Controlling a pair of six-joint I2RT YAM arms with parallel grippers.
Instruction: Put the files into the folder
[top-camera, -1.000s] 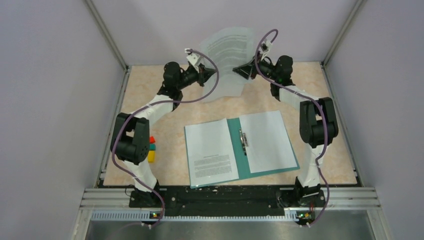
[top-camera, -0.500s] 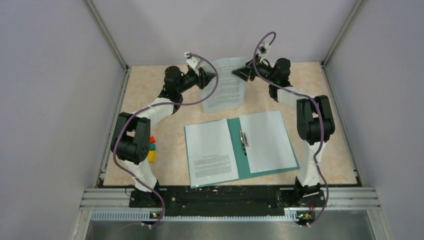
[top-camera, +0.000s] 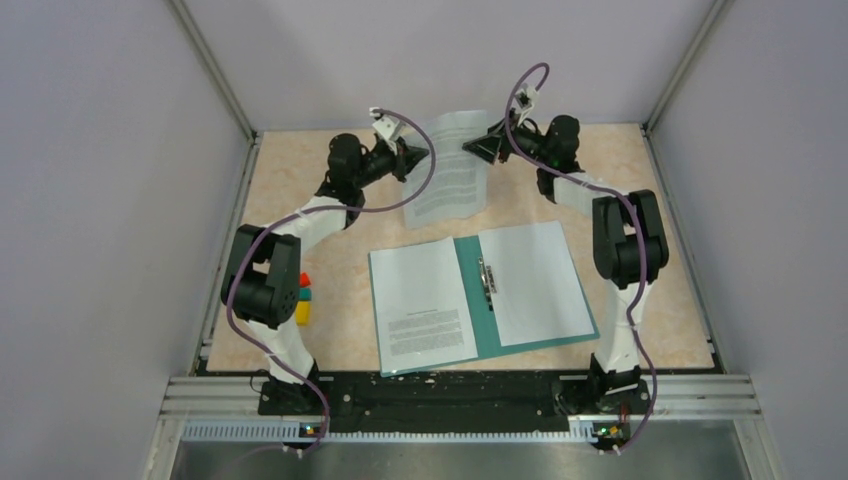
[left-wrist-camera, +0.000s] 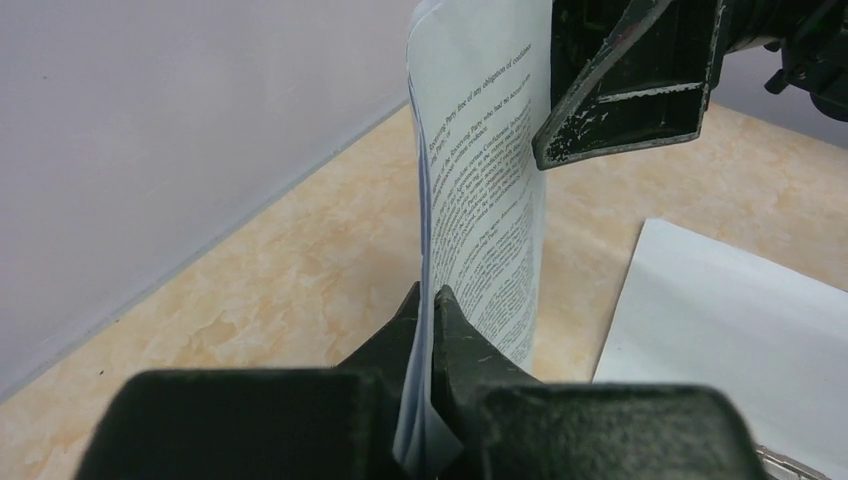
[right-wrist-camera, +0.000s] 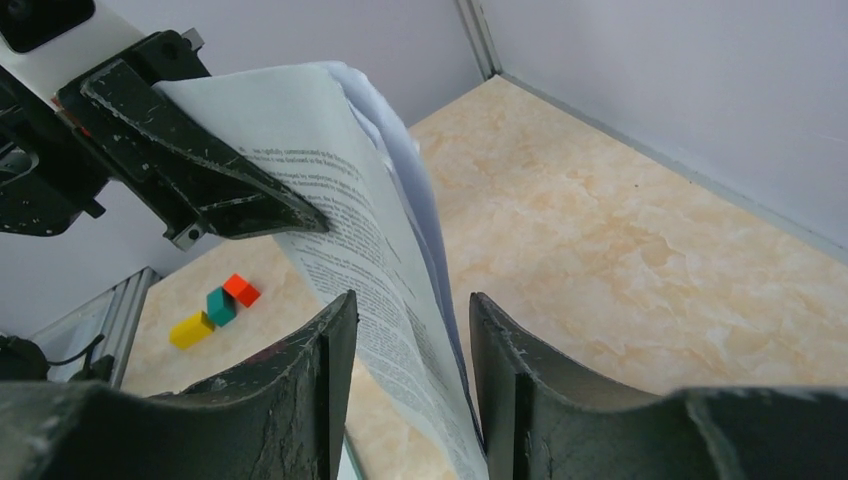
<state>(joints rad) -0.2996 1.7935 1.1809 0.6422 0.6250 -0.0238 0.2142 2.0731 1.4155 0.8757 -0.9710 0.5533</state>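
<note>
Several printed white sheets, the files (top-camera: 448, 180), hang upright at the back of the table between my two grippers. My left gripper (top-camera: 418, 156) is shut on their edge, and the left wrist view shows its jaws (left-wrist-camera: 430, 296) pinched on the sheets (left-wrist-camera: 490, 200). My right gripper (top-camera: 474, 146) is open, with the sheets (right-wrist-camera: 350, 200) passing loosely between its spread fingers (right-wrist-camera: 410, 300). The teal-green folder (top-camera: 474, 315) lies open in the middle of the table. It has a metal fastener (top-camera: 487, 278), a printed sheet (top-camera: 420, 300) on its left half and a blank sheet (top-camera: 535, 280) on its right.
Red, teal and yellow blocks (top-camera: 303, 298) sit by the left arm and also show in the right wrist view (right-wrist-camera: 215, 308). Grey walls enclose the table on three sides. The arm bases stand on the black rail (top-camera: 440, 390) at the near edge.
The held sheets have come down from higher up and now hang lower and narrower between the grippers. Both grippers have shifted slightly. The folder has not moved.
</note>
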